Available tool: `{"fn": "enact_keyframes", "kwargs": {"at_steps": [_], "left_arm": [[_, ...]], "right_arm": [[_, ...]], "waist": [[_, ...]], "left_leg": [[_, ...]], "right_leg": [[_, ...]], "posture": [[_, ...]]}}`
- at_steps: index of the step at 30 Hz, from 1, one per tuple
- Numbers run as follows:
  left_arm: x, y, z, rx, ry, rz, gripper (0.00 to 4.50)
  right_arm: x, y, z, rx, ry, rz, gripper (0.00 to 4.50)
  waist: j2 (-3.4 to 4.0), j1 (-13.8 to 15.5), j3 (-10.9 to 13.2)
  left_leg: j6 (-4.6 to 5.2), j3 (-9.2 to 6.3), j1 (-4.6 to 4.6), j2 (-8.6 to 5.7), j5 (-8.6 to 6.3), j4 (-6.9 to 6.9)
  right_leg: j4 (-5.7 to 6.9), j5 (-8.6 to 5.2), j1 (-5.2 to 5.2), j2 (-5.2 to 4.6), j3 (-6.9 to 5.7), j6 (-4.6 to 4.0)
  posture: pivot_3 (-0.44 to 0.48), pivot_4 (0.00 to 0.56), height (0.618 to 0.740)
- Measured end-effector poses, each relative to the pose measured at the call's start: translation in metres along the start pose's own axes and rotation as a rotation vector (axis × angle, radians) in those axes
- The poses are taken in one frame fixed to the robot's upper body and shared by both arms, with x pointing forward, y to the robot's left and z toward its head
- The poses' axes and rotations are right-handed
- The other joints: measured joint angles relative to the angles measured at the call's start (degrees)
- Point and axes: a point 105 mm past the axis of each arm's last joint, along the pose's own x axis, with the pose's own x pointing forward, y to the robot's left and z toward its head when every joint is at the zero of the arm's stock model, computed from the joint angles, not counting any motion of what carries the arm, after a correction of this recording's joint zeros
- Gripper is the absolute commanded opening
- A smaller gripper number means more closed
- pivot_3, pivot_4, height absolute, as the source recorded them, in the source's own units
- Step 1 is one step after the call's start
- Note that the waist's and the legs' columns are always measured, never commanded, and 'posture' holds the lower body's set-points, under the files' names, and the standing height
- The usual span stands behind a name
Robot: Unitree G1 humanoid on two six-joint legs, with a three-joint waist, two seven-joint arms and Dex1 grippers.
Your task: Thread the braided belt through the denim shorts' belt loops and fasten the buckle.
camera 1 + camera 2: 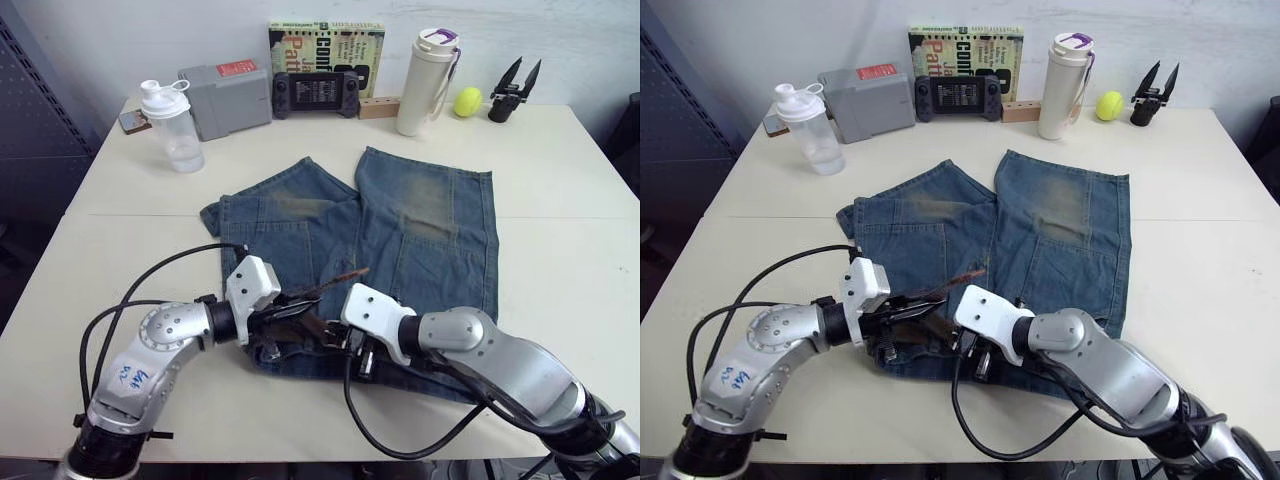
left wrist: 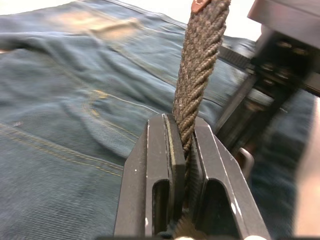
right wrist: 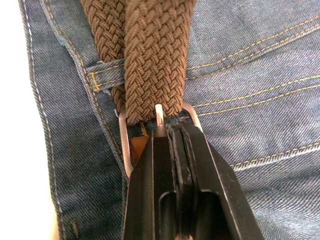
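The denim shorts (image 1: 420, 220) lie flat on the table, waistband towards me. The braided belt (image 3: 155, 60) runs doubled along the waistband and under a belt loop (image 3: 102, 67). Its free end (image 1: 335, 278) rises off the cloth. My left gripper (image 2: 182, 130) is shut on that brown strap a little behind the tip, above the left part of the waistband. My right gripper (image 3: 172, 131) sits just to its right, fingers shut at the silver buckle (image 3: 125, 150), whose prong (image 3: 159, 117) pokes up through the weave. The two grippers nearly touch (image 1: 320, 330).
Along the table's far edge stand a clear shaker bottle (image 1: 172, 125), a grey box (image 1: 225, 97), a game console (image 1: 316, 93), a book (image 1: 327, 45), a white tumbler (image 1: 427, 80), a tennis ball (image 1: 467, 101) and a spare black gripper (image 1: 515, 88).
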Motion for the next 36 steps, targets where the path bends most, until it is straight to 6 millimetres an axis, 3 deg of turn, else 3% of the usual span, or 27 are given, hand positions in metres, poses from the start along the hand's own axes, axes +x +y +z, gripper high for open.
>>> {"fn": "enact_keyframes", "kwargs": {"at_steps": [8,22,31,36], "left_arm": [[-0.01,0.016,0.0,0.016,0.044,-0.123,0.0],[0.069,0.019,0.051,0.129,-0.114,-0.276,0.0],[0.094,0.01,0.096,0.221,-0.243,-0.358,0.0],[0.1,0.007,0.098,0.225,-0.264,-0.385,0.0]], "right_arm": [[0.001,0.001,0.0,-0.018,-0.002,0.001,0.12],[-0.007,-0.004,-0.006,-0.058,0.03,-0.025,0.12],[-0.007,-0.005,-0.007,-0.117,0.068,0.001,0.12],[-0.008,-0.005,-0.007,-0.221,0.1,0.017,0.12]], "waist": [[-0.03,0.03,-0.01],[-0.15,1.17,-0.08],[-0.19,1.48,-0.12],[-0.21,1.51,-0.14]], "left_leg": [[-0.01,0.0,-0.01,-0.01,0.0,-0.02],[0.02,-0.03,-0.03,-0.08,0.02,0.09],[0.02,-0.17,0.01,-0.07,0.02,0.17],[0.02,-0.21,0.01,-0.07,0.02,0.17]], "right_leg": [[0.0,0.0,0.0,0.03,-0.05,-0.01],[-0.12,0.02,0.16,0.0,-0.12,0.05],[-0.21,0.03,0.35,0.0,-0.26,0.06],[-0.24,0.03,0.39,0.0,-0.3,0.07]], "posture": [[0.0,0.15,0.731],[0.0,0.15,0.731],[0.0,0.15,0.731],[0.0,0.15,0.731]]}}
